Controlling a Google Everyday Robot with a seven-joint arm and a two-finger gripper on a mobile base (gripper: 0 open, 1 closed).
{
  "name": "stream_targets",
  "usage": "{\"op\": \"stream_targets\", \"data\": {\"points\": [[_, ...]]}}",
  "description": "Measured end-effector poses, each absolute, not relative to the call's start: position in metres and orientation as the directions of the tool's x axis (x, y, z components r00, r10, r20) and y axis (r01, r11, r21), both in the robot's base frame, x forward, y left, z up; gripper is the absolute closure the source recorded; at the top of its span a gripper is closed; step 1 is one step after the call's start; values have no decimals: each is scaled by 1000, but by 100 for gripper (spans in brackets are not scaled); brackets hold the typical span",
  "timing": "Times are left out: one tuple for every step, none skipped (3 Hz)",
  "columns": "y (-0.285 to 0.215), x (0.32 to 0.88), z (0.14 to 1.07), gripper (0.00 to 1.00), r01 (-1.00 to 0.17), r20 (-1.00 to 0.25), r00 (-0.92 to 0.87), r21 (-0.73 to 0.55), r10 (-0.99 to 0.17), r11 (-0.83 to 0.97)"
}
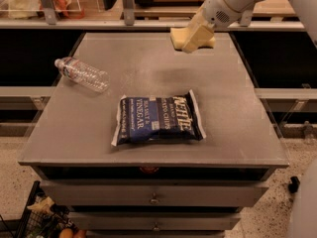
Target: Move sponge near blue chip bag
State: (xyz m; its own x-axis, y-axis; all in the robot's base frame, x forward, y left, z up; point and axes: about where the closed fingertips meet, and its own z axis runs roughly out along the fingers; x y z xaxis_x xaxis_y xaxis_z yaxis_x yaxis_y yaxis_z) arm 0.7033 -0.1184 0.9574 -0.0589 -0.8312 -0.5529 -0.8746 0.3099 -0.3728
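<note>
I have one grey table under my gripper, which hangs above its far edge, fingers clamped on the one sponge, held clear of the top. One blue chip bag lies flat nearer the front edge, well apart from the gripper. One clear bottle lies on its side, far left of the gripper; I can't tell its contents.

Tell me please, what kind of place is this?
Probably an office pantry or a test kitchen. A grey counter with drawers carries snack items, a blue chip bag and a water bottle, and shelving runs behind. The hand holds the sponge above the counter's far right part.
</note>
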Motion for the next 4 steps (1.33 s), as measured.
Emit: {"op": "stream_targets", "data": {"points": [[-114,675,953,100,-899,-544,-36,-348,-839,265],[-124,647,937,100,-917,-546,-64,-299,-835,265],[-141,626,922,100,-918,-550,-112,-261,-828,298],[-159,609,914,100,-911,-552,-159,-238,-819,337]]}}
